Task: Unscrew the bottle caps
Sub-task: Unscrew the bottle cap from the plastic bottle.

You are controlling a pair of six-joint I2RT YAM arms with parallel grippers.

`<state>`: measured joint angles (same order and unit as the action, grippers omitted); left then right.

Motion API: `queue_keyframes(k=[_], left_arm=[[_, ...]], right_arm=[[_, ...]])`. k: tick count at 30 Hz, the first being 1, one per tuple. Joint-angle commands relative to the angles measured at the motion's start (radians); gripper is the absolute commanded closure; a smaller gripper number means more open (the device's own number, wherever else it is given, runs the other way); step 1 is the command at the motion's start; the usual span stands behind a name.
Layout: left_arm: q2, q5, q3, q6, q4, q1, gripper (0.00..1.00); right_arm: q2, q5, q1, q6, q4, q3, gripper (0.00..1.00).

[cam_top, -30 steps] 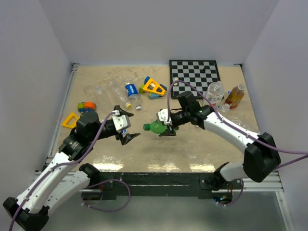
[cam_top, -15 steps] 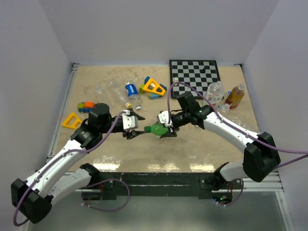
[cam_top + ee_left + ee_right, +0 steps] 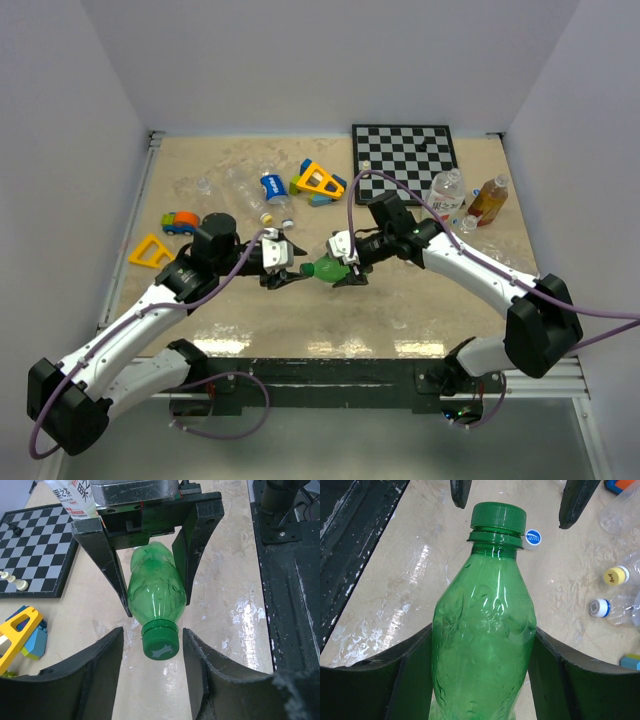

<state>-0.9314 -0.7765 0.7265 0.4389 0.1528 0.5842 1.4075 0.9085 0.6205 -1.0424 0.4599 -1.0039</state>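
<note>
My right gripper (image 3: 345, 263) is shut on a green plastic bottle (image 3: 328, 267), held level above the table with its neck pointing left; it fills the right wrist view (image 3: 484, 630). Its green cap (image 3: 161, 643) is on, also seen in the right wrist view (image 3: 498, 516). My left gripper (image 3: 293, 267) is open, its fingers (image 3: 206, 665) on either side of the cap with a gap on both sides. A loose blue-and-white cap (image 3: 533, 538) lies on the table below. Clear bottles with a yellow cap (image 3: 615, 575) and a blue cap (image 3: 598, 607) lie behind.
A chessboard (image 3: 404, 148) lies at the back right, with a clear bottle (image 3: 446, 190) and an amber bottle (image 3: 489, 200) standing beside it. Toy blocks (image 3: 318, 181) sit at the back centre, more toys (image 3: 165, 230) at the left. Clear bottles (image 3: 268, 192) lie behind my left gripper.
My left arm has swung right and forward, bringing its open gripper from apart to around the green cap. My right gripper has held the bottle almost still.
</note>
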Motion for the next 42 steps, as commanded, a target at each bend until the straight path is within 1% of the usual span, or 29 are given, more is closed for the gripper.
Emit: queue_keyframes(k=[1, 3, 6, 11, 14, 17, 19, 22, 25, 27, 29, 31, 32, 33, 34, 36, 38, 40, 42], left_arm=[[0.003, 0.0, -0.002, 0.029, 0.001, 0.011, 0.48], [-0.003, 0.008, -0.001, 0.031, 0.01, 0.016, 0.51], [-0.004, 0.016, 0.001, 0.037, 0.022, 0.017, 0.51], [0.005, 0.01, -0.01, 0.041, 0.034, 0.019, 0.47], [0.0, 0.013, -0.019, 0.037, 0.028, 0.02, 0.47], [-0.015, 0.011, -0.015, 0.032, 0.025, 0.022, 0.49], [-0.021, 0.008, -0.01, 0.029, 0.025, 0.025, 0.53], [-0.024, -0.001, -0.01, 0.023, 0.021, 0.023, 0.61], [-0.024, 0.0, -0.013, 0.02, 0.017, 0.023, 0.62], [-0.024, -0.001, -0.013, 0.006, 0.016, 0.023, 0.64], [-0.027, -0.004, -0.009, -0.011, 0.016, 0.023, 0.68], [-0.027, -0.004, -0.001, -0.047, 0.017, 0.023, 0.77], [-0.03, -0.003, 0.004, -0.09, 0.016, 0.023, 0.83], [-0.038, 0.008, 0.016, -0.138, 0.019, 0.022, 0.93], [-0.046, 0.025, 0.027, -0.208, 0.024, 0.02, 1.0], [-0.061, 0.08, 0.065, -0.381, 0.054, 0.016, 1.0], [-0.073, 0.121, 0.089, -0.596, 0.094, 0.011, 1.0], [-0.066, 0.161, 0.074, -0.841, 0.102, 0.009, 1.0], [-0.038, 0.2, 0.039, -1.029, 0.088, 0.009, 1.0]], right_arm=[[0.004, 0.032, -0.004, -0.016, 0.005, -0.019, 1.0], [0.001, 0.032, -0.005, -0.016, 0.005, -0.019, 1.0], [0.002, 0.032, -0.004, -0.016, 0.006, -0.021, 1.0], [0.004, 0.032, -0.004, -0.016, 0.005, -0.019, 1.0], [0.001, 0.033, -0.004, -0.016, 0.006, -0.021, 1.0], [0.002, 0.033, -0.004, -0.016, 0.006, -0.021, 1.0], [0.004, 0.033, -0.004, -0.016, 0.006, -0.021, 1.0], [0.002, 0.033, -0.004, -0.015, 0.006, -0.021, 1.0], [0.004, 0.035, -0.004, -0.015, 0.008, -0.021, 1.0], [0.004, 0.035, -0.004, -0.015, 0.006, -0.021, 1.0], [0.005, 0.033, -0.004, -0.016, 0.01, -0.021, 1.0], [0.005, 0.033, -0.004, -0.016, 0.008, -0.021, 1.0], [0.002, 0.033, -0.004, -0.016, 0.008, -0.022, 1.0], [0.002, 0.032, -0.004, -0.016, 0.01, -0.022, 1.0], [0.004, 0.032, -0.004, -0.016, 0.01, -0.022, 1.0], [0.002, 0.03, -0.004, -0.018, 0.01, -0.022, 1.0], [0.001, 0.03, -0.004, -0.016, 0.01, -0.022, 1.0], [0.004, 0.032, -0.004, -0.016, 0.01, -0.022, 1.0], [0.007, 0.033, -0.002, -0.016, 0.011, -0.021, 1.0]])
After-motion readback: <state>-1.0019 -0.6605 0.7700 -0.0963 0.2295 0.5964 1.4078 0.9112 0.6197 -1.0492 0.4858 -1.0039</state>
